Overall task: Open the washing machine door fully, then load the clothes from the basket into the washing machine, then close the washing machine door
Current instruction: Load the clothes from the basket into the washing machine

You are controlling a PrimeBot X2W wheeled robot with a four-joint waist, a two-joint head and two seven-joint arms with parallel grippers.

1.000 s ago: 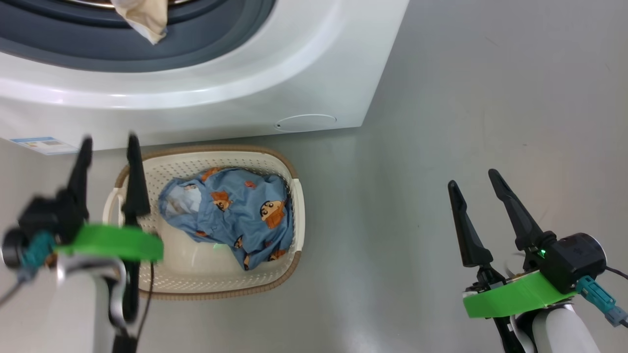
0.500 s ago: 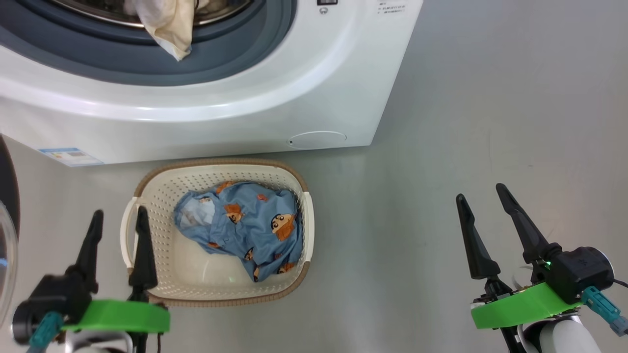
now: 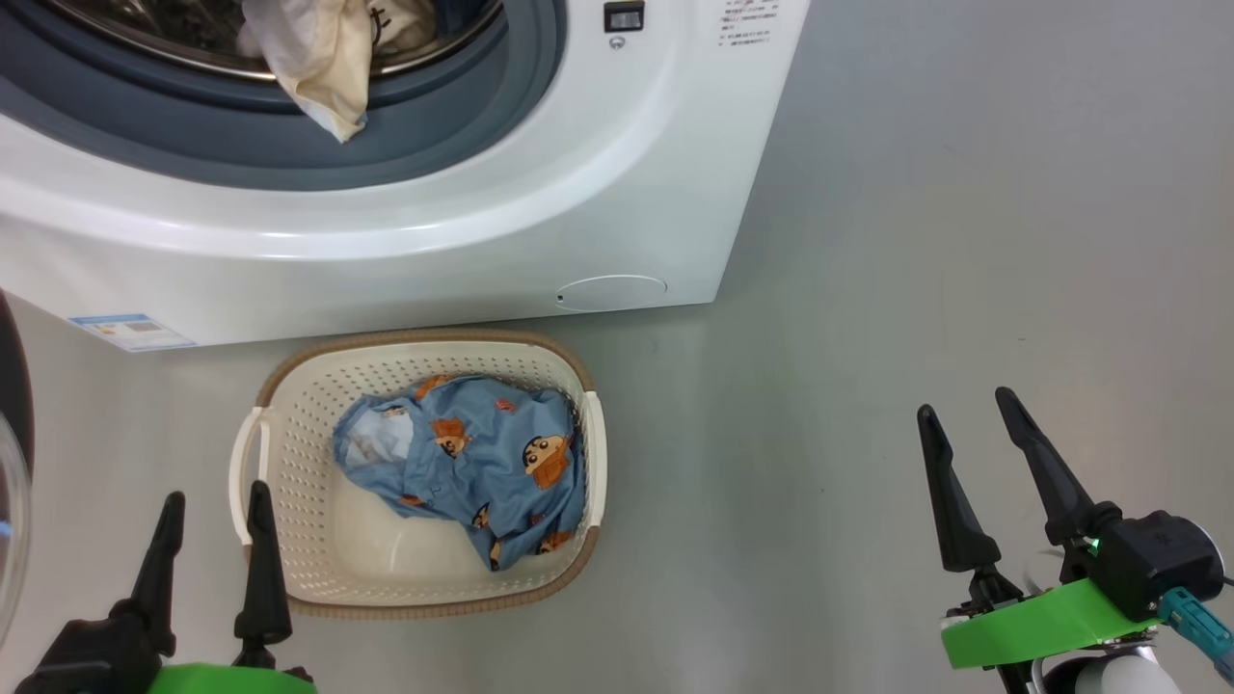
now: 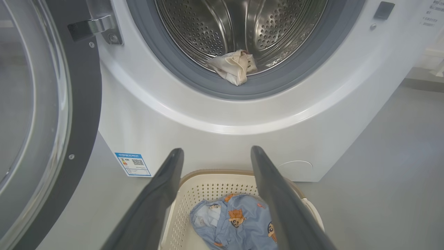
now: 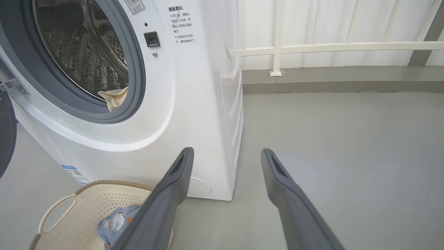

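Observation:
The white washing machine (image 3: 405,241) stands open, its door (image 4: 52,114) swung out to the left. A cream cloth (image 3: 323,58) hangs over the grey seal at the drum's mouth. On the floor in front sits the cream basket (image 3: 308,569), holding light-blue clothes (image 3: 482,458) printed with orange figures. My left gripper (image 3: 214,496) is open and empty at the basket's near left corner. My right gripper (image 3: 966,400) is open and empty over bare floor, well to the right of the basket.
Grey floor (image 3: 964,241) stretches to the right of the machine. A white railing and wall (image 5: 329,48) run behind it. A blue label sticker (image 3: 130,331) marks the machine's lower left front.
My left gripper has drawn back from beside the basket's left rim to the lower edge of the head view. The head camera has shifted, showing more of the drum.

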